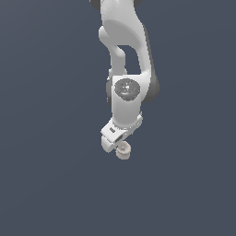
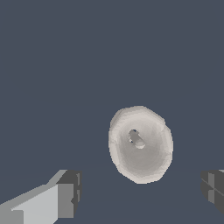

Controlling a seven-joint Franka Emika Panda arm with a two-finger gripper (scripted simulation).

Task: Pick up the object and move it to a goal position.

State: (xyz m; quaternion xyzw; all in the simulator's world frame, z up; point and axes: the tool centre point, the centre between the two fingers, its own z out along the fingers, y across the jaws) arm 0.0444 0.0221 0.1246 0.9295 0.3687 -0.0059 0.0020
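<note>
- The spool [image 2: 140,144] sits ahead of the fingers [image 2: 65,194], touching neither, its hollow rim facing the wrist camera.
- The gripper [image 1: 115,143] is spread wide, holding nothing.

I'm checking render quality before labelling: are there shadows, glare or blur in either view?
Exterior view: flat, even light, no cast shadow under the small pale beige matte spool-like piece; edges look soft and low-resolution. Wrist view: no glare; the spool's rim is faceted with gentle shading, and the open white claw's fingers are cut off by the frame edge.
</note>
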